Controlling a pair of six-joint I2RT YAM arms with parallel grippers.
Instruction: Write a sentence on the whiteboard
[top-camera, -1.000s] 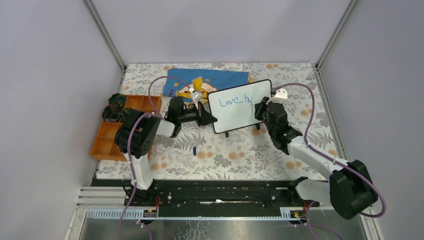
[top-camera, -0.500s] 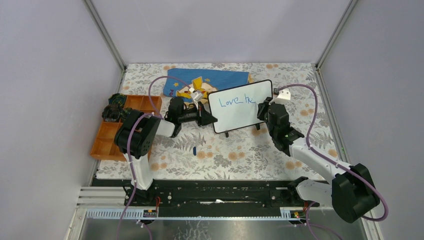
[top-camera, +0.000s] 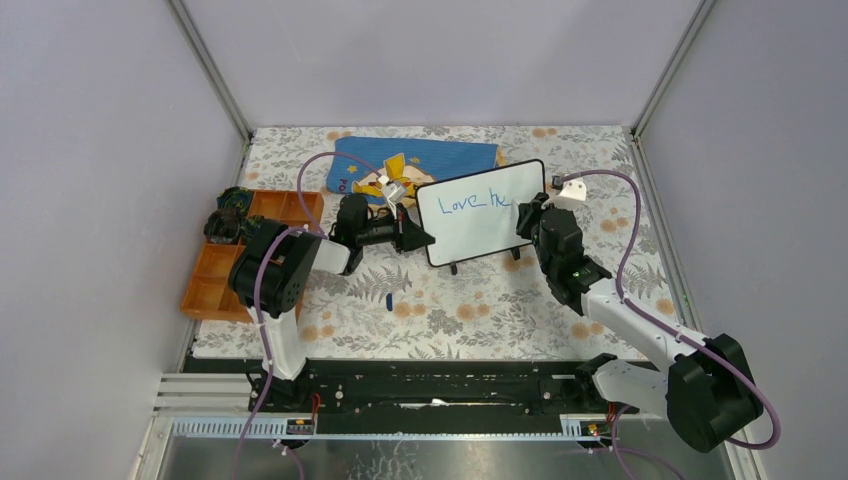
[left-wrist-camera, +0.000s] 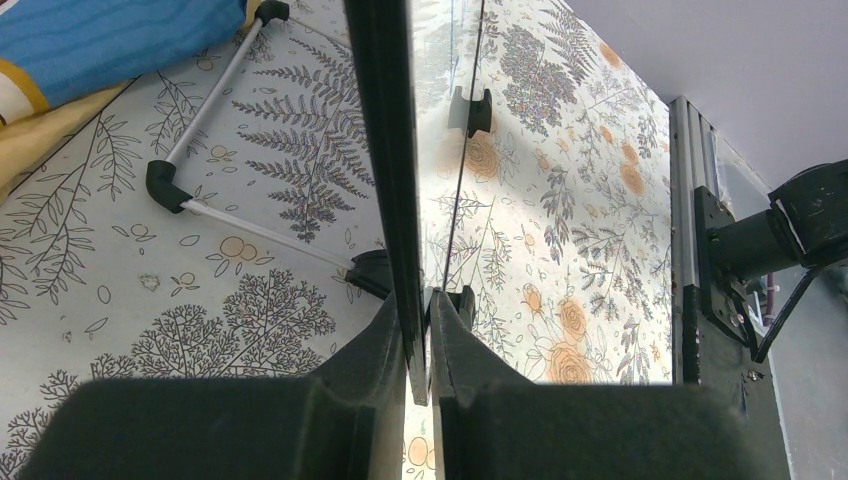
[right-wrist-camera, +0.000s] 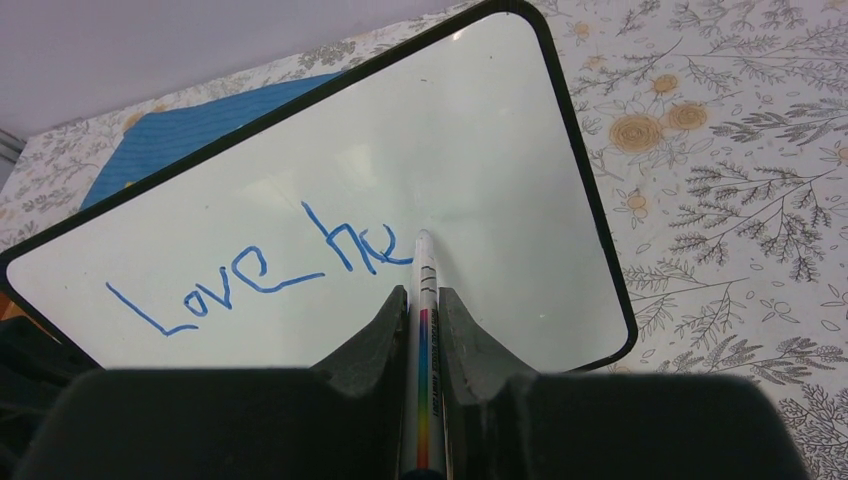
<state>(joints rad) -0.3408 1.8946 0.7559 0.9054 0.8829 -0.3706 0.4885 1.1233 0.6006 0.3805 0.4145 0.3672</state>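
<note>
The whiteboard (top-camera: 482, 225) stands tilted on its black feet mid-table, glossy white with a black rim. My left gripper (top-camera: 420, 238) is shut on its left edge; in the left wrist view the thin black rim (left-wrist-camera: 385, 150) runs between the pads (left-wrist-camera: 418, 300). My right gripper (top-camera: 525, 212) is shut on a white marker (right-wrist-camera: 422, 262) with a rainbow stripe, its tip touching the whiteboard (right-wrist-camera: 490, 150). The sentence (right-wrist-camera: 260, 272) reads "Love he" in blue, and the tip rests just right of the last letter.
A blue cloth (top-camera: 440, 158) with a yellow figure lies behind the board. An orange tray (top-camera: 215, 275) sits at the left with dark objects (top-camera: 228, 222) beside it. A small blue cap (top-camera: 388, 299) lies on the floral mat. The board's wire stand (left-wrist-camera: 165, 185) rests behind it.
My right gripper has shifted a little to the right along the board, and the blue writing has grown by a stroke or two. The left arm and the board have stayed still.
</note>
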